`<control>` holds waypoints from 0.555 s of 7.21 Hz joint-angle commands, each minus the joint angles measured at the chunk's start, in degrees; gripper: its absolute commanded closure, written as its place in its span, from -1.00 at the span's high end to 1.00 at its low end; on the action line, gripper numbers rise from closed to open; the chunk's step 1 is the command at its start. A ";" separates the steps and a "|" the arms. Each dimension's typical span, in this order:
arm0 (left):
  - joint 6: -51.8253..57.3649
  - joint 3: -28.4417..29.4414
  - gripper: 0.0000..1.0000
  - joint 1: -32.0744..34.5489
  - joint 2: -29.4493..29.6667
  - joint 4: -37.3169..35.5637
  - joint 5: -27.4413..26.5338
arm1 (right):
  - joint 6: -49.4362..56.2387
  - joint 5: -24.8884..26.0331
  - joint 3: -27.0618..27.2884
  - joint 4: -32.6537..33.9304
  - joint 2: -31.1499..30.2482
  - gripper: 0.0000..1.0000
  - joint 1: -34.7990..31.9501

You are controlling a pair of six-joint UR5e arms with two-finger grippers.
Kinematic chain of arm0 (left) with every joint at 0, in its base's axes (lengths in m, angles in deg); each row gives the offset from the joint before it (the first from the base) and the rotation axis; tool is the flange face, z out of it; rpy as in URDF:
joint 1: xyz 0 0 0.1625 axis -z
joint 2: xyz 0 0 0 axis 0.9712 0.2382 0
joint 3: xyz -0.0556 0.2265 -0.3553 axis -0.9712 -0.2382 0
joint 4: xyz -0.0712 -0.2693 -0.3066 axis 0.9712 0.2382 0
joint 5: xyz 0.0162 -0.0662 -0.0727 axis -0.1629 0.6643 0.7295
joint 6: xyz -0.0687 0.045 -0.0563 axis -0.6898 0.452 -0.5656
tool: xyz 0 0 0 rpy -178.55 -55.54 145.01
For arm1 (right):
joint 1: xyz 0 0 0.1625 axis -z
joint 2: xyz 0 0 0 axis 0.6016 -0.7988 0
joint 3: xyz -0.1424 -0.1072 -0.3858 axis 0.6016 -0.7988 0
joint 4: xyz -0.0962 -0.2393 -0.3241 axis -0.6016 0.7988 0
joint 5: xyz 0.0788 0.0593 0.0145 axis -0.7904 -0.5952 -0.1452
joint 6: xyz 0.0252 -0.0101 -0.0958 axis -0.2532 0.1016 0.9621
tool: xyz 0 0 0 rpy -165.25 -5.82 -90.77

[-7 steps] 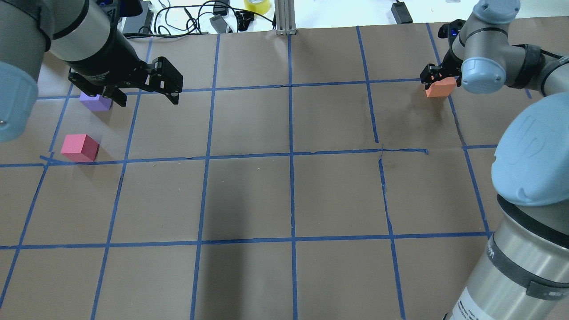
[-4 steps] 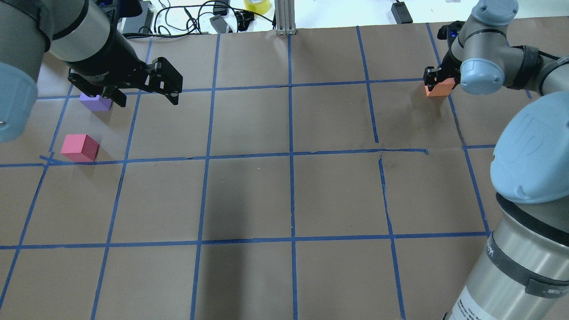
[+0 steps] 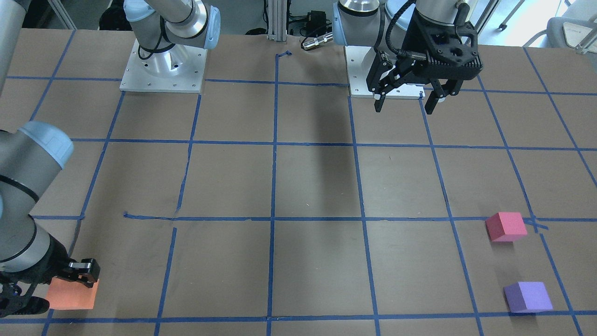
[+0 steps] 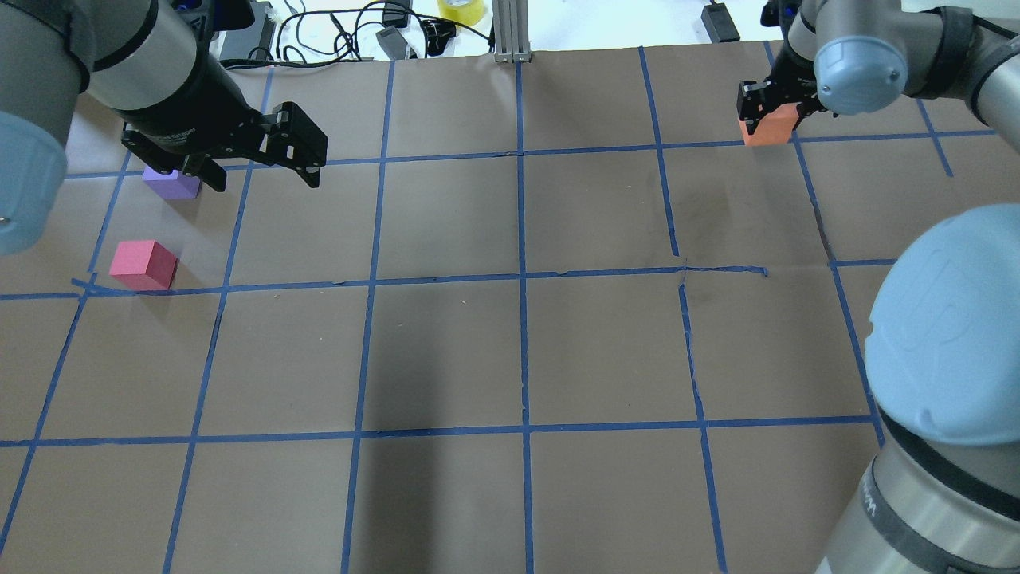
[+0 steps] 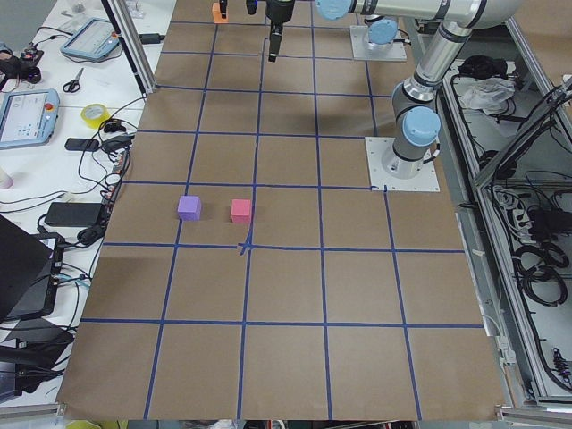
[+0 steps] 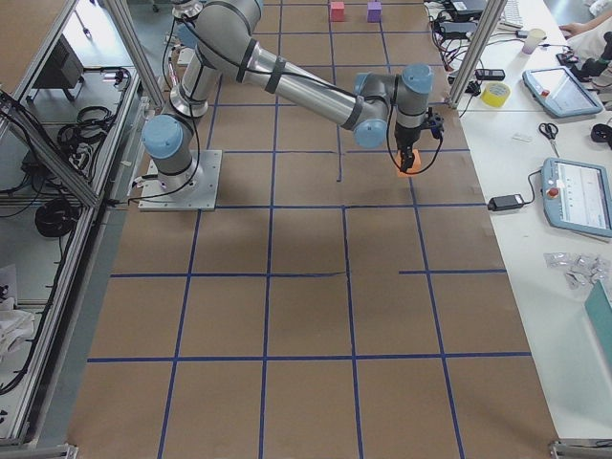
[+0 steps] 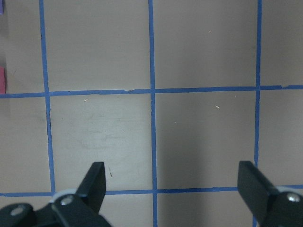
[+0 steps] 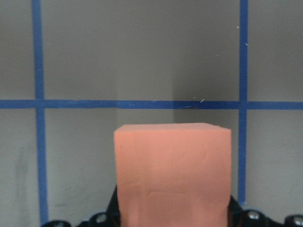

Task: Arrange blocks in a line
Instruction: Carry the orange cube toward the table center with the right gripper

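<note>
Pinkish-red block (image 4: 143, 265) lies nearest, on the left of the surface (image 4: 446, 351), with the purple block (image 4: 170, 185) beyond it, apart. The left pincer (image 4: 263, 182) hangs released near them. Farthest, at right, the right pincer (image 4: 770, 112) grasps the orange block (image 4: 766, 130).

Bare table (image 4: 518, 351) spans the middle; purple block (image 4: 170, 186) and pinkish-red block (image 4: 143, 265) stand near the left pincer (image 4: 263, 182).

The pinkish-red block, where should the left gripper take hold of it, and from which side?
Come straight down from above and close on two opposite side faces of the pinkish-red block. It sits flat on the table, its top bare, and the purple block stands apart, leaving room on all sides.
</note>
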 commanded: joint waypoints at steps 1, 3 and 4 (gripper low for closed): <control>0.00 -0.08 1.00 -0.03 -0.09 0.00 0.00 | -9.78 3.56 -0.55 -2.18 -1.13 -1.00 -9.68; 0.00 -0.08 1.00 -0.03 -0.09 0.00 0.00 | -17.51 3.39 -0.55 -1.92 -0.34 -1.00 -17.86; 0.00 -0.08 1.00 -0.03 -0.09 0.00 0.00 | -18.33 2.78 -0.55 -2.01 0.18 -1.00 -19.47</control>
